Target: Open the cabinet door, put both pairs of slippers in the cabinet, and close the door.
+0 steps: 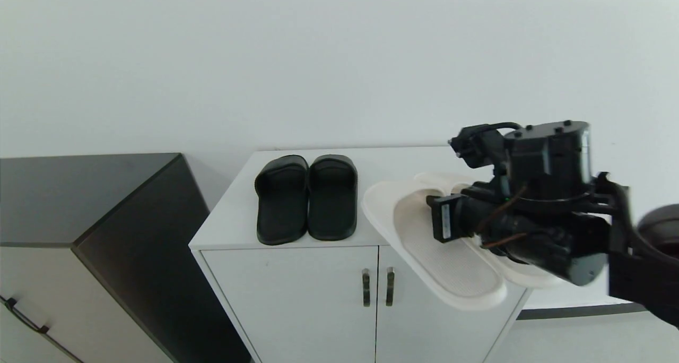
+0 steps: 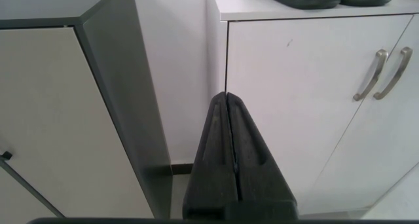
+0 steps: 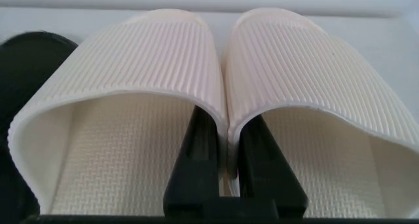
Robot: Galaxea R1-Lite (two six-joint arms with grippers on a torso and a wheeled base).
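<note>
Right gripper (image 3: 228,152) pinched the inner strap edges of both white slippers (image 1: 451,262) together. Their heels overhung the cabinet (image 1: 233,219) top's right front edge, above the shut doors. Left gripper (image 2: 230,145), fingers pressed together, sat low, left of the handles (image 2: 386,72) and nearer them.

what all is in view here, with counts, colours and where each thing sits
white cabinet: 1, white, centre, both doors shut
door handles: 2, grey metal, upright where the doors meet
black slippers: 2, black, side by side on the left half of the white cabinet's top
white slippers: 2, cream white, held tilted over the cabinet's right front edge
dark cabinet: 1, dark top and side, pale front, to the robot's left of the white cabinet
wall: 1, white, behind both cabinets
left hand: 1, black, shut on nothing, low before the gap between the cabinets
right hand: 1, black, shut on the white slippers, one finger inside each
</note>
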